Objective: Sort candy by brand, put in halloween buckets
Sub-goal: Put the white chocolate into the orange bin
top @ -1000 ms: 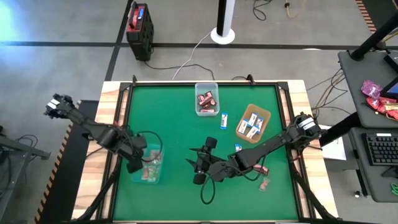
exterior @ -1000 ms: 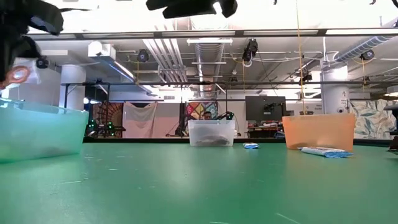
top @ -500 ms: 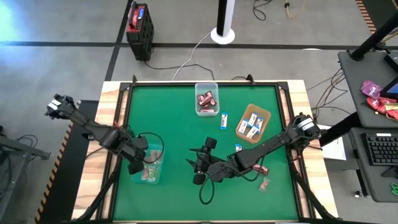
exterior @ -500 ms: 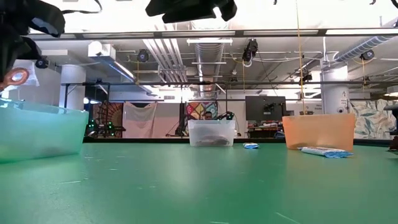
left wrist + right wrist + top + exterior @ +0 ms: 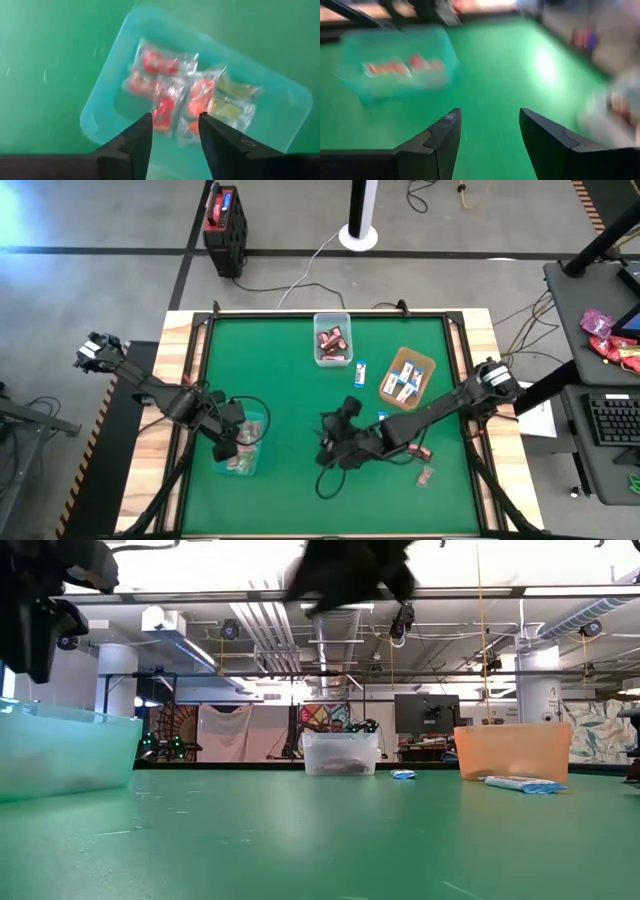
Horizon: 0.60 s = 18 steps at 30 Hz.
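Two claws gape empty — left claw (image 5: pixel 172 132) above the teal tub (image 5: pixel 110 95), right claw (image 5: pixel 487 132) mid-table.

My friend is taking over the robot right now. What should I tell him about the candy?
Left gripper: open, empty, over the teal tub, which holds the clear-pinkish candies.
Right gripper: open, empty, above mid-table.
Done: dark red candies in the clear tub; blue-and-white ones in the brown tray.
Left: loose pieces on the green table, two blue-and-white candies by the tray, and a dark red candy and a pinkish candy near the right arm.
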Motion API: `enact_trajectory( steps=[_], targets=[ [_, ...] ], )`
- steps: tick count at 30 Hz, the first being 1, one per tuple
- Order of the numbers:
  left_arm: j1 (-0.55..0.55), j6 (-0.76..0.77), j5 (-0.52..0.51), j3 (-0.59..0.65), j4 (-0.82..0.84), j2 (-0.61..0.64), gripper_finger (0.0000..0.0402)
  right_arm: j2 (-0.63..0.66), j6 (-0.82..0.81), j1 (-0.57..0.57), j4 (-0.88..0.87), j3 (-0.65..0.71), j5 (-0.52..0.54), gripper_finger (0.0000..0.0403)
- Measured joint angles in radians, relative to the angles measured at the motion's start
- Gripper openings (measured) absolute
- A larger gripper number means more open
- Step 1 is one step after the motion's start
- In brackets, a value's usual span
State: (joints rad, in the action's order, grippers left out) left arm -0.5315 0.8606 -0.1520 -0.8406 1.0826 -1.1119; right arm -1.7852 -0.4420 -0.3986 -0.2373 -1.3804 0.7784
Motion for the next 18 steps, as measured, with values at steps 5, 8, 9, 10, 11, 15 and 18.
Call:
enact_trajectory(
  steps=[5,8,9,10,11,15,18],
  targets=[
    [0.0,-0.116,-0.054,0.0,-0.122,0.005,0.015,0.036,-0.552,0.041,-0.529,0.0,-0.232,0.0194],
    [0.0,-0.223,-0.09,0.0,-0.215,0.005,0.015,0.027,-0.765,0.039,-0.81,0.001,-0.363,0.0194],
    [0.0,-0.257,-0.103,0.0,-0.243,0.004,0.015,0.024,-0.814,0.038,-0.877,0.003,-0.394,0.0194],
    [0.0,-0.288,-0.118,0.0,-0.265,0.004,0.015,0.022,-0.853,0.035,-0.931,0.008,-0.419,0.0194],
    [0.0,-0.319,-0.137,0.0,-0.287,0.004,0.015,0.019,-0.884,0.035,-0.966,0.015,-0.432,0.0194],
    [0.002,-0.412,-0.202,0.0,-0.331,0.004,0.015,0.022,-0.914,0.041,-0.928,0.068,-0.466,0.0194],
    [0.003,-0.454,-0.207,0.0,-0.334,0.004,0.015,0.022,-0.941,0.045,-0.895,0.099,-0.507,0.0194]
  ],
)
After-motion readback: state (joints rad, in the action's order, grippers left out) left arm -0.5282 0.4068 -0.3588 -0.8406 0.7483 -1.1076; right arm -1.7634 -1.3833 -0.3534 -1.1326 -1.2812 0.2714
